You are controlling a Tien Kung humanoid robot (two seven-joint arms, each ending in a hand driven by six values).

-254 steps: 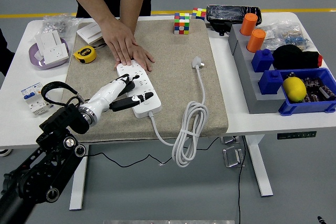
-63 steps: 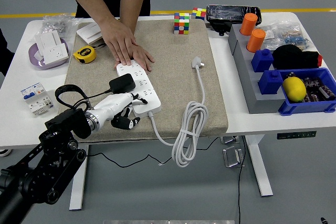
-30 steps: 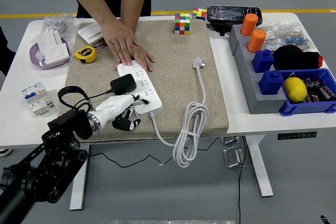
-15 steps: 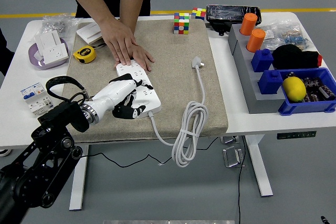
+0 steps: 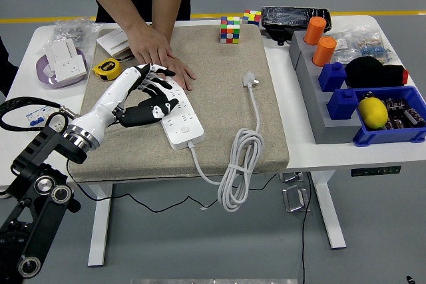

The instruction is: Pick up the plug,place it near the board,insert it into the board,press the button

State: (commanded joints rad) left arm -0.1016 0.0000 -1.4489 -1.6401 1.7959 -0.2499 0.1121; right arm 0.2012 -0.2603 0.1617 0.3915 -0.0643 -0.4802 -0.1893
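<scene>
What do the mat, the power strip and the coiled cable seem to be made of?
The mat looks like woven fabric, perhaps felt or burlap: beige, matte, with a speckled grain. The power strip looks like hard white plastic: smooth, slightly glossy, with molded sockets. The cable seems to have a white rubber or vinyl sheath, since it bends into soft loops over the table edge.

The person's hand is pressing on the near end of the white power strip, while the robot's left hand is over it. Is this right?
Not quite. In the head view the person's hand rests on the far end of the power strip; the near end lies free. The robot's left hand is indeed over it.
</scene>
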